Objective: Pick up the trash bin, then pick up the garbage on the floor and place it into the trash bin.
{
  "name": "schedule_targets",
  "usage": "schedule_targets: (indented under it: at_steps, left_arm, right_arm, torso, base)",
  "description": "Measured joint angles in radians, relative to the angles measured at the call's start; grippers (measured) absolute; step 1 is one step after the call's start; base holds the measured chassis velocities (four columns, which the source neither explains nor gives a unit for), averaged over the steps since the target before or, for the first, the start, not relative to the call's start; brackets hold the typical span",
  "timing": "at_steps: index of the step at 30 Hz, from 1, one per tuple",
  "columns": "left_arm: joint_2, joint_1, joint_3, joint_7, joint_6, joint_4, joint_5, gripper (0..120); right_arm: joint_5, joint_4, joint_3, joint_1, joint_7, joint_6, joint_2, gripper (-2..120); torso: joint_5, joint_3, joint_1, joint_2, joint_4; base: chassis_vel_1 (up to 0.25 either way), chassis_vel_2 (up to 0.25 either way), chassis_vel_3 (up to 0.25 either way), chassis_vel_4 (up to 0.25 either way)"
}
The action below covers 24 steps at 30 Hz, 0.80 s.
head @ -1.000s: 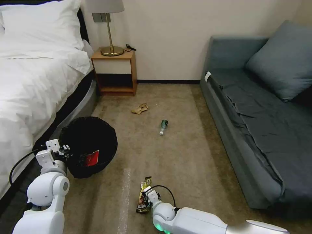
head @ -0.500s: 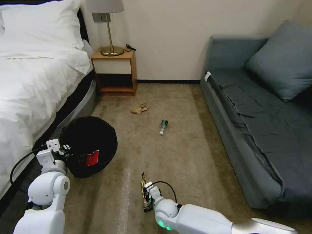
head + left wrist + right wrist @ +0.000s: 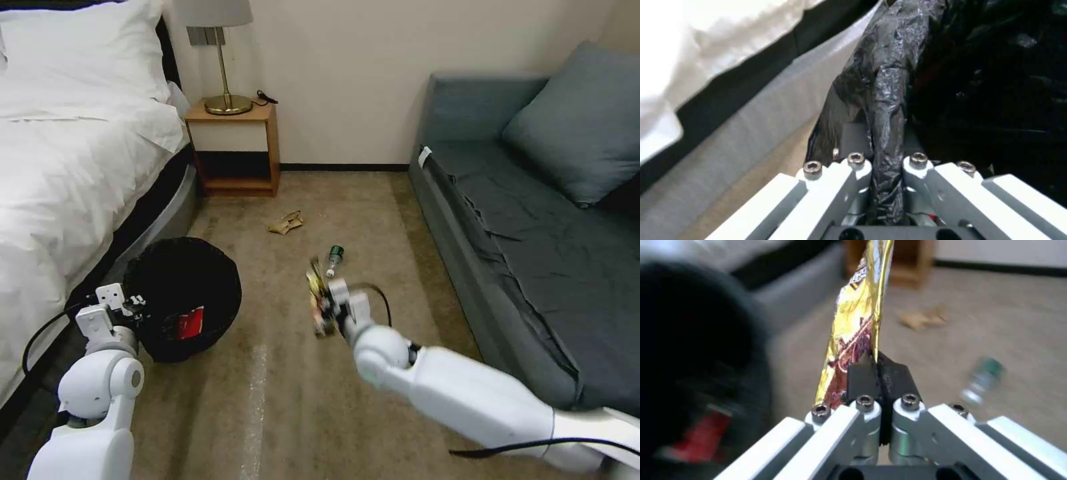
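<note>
White bedding covers the bed [image 3: 60,167] along the left side, and beside its dark base the left gripper [image 3: 130,308] is clamped on the near-left rim of the trash bin [image 3: 183,300]; the left wrist view shows its fingers [image 3: 853,173] pinching a fold of the black bag liner [image 3: 889,110]. A red-and-white packet [image 3: 190,325] lies inside the bin. Behind, against the wall, stands the wooden nightstand [image 3: 233,150] with a brass lamp [image 3: 223,60] on top. On the carpet [image 3: 373,213] in front of it lies the tan paper scrap [image 3: 287,223]. Right of the bin, the right gripper [image 3: 327,308] is raised above the floor, closed on the brown-gold snack wrapper [image 3: 317,293], which stands upright from the pinched pads [image 3: 862,376]. Just beyond it the small green-labelled bottle [image 3: 334,259] lies on the carpet. The grey sofa [image 3: 533,233] runs along the right.
</note>
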Motion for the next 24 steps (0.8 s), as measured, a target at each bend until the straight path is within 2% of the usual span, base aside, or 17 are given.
schedule_targets:
  at_steps: [2,3,6,14,19,22,24]
  left_arm:
    - [-0.007,0.001,0.014,0.000,0.001,0.000,0.001,3]
    - [-0.007,0.001,0.014,0.000,0.001,0.000,0.001,3]
    - [-0.023,0.001,0.031,-0.001,0.009,-0.009,0.002,3]
    - [-0.058,0.018,0.051,-0.001,0.018,-0.045,0.003,3]
    - [-0.076,0.029,0.071,0.000,0.021,-0.060,0.016,3]
    - [-0.082,0.033,0.078,0.002,0.021,-0.061,0.024,3]
    - [-0.089,0.035,0.082,0.005,0.021,-0.061,0.032,3]
  right_arm:
    - [0.016,0.016,-0.034,0.041,0.029,-0.003,0.083,0]
    - [0.016,0.016,-0.034,0.041,0.029,-0.003,0.083,0]
    - [0.016,-0.024,-0.143,0.103,0.041,0.011,0.179,0]
    - [-0.017,-0.137,-0.302,0.123,0.024,0.027,0.218,0]
    - [-0.020,-0.149,-0.316,0.107,0.024,0.031,0.233,0]
    - [-0.020,-0.145,-0.306,0.105,0.023,0.033,0.232,7]
    - [-0.022,-0.132,-0.289,0.105,0.020,0.037,0.226,17]
  torso:
    - [0.0002,0.000,0.000,0.000,0.0001]
    - [0.0002,0.000,0.000,0.000,0.0001]
    - [0.0000,0.000,0.000,0.000,0.0006]
    - [0.0000,0.000,0.000,0.000,-0.0001]
    - [0.0002,0.000,0.000,0.000,0.0000]
    - [0.0001,0.000,0.000,0.000,0.0000]
    - [0.0002,0.000,0.000,0.000,0.0000]
  base:
    - [0.000,0.000,0.000,0.000]
    - [0.000,0.000,0.000,0.000]
    - [0.000,0.000,0.000,0.000]
    - [0.000,0.000,0.000,0.000]
    - [0.000,0.000,0.000,0.000]
    - [0.000,0.000,0.000,0.000]
    - [0.000,0.000,0.000,0.000]
